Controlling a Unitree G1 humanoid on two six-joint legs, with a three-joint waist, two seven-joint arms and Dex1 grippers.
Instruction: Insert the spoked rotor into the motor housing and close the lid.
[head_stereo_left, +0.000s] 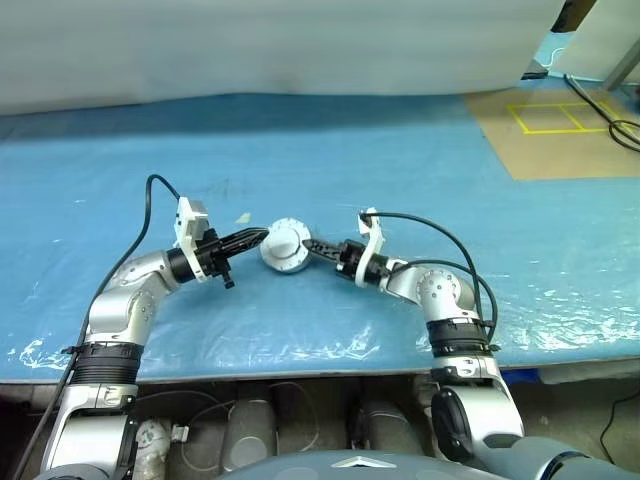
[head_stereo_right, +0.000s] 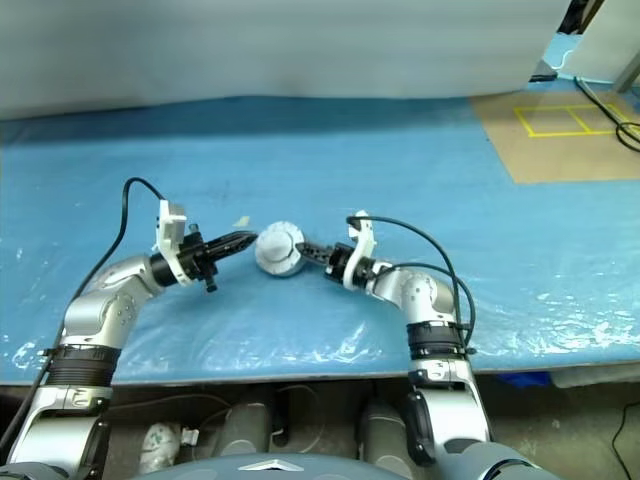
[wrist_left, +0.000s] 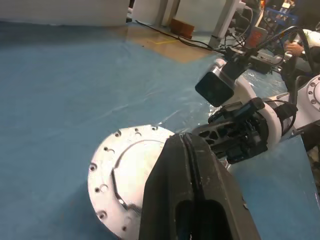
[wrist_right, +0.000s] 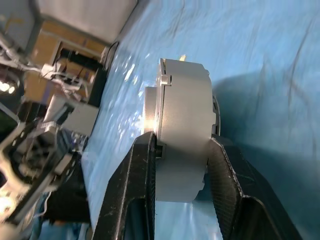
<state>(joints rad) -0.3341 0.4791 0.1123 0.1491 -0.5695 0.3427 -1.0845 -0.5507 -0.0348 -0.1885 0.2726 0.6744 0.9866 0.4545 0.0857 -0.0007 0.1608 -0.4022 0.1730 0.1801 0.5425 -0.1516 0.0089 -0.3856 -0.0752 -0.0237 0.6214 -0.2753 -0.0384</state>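
Right gripper (head_stereo_left: 312, 245) clamps the round silver-grey metal motor housing (head_stereo_left: 285, 246), lid down on it, mid blue table (head_stereo_left: 400, 150). Left gripper (head_stereo_left: 258, 237), fingers pressed together, is near its left edge. Move the housing with the right hand, open the left.

Blue plastic sheet (head_stereo_left: 300, 140) covers the table. Brown board (head_stereo_left: 560, 130) with yellow tape square (head_stereo_left: 550, 117) at the far right; white wall (head_stereo_left: 280, 45) behind.
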